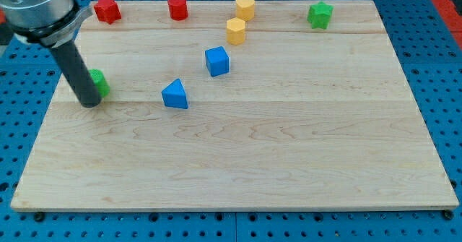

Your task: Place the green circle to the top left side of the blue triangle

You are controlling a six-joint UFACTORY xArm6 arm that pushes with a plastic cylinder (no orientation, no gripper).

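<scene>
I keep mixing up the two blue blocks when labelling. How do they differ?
The blue triangle has a pointed top; the blue cube is boxy and flat-topped. The triangle lies lower and further to the view's left, nearer my tip; the cube sits nearer the yellow blocks. Both are the same blue and untouched.

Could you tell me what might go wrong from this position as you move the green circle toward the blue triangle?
My tip sits against the green circle's left side, partly hiding it, so an off-centre push could let it slip around the rod. Pushing straight toward the view's right would drive it into the blue triangle and displace the triangle instead of ending at its top left. The circle also lies near the board's left edge, leaving little room to reposition behind it.
</scene>
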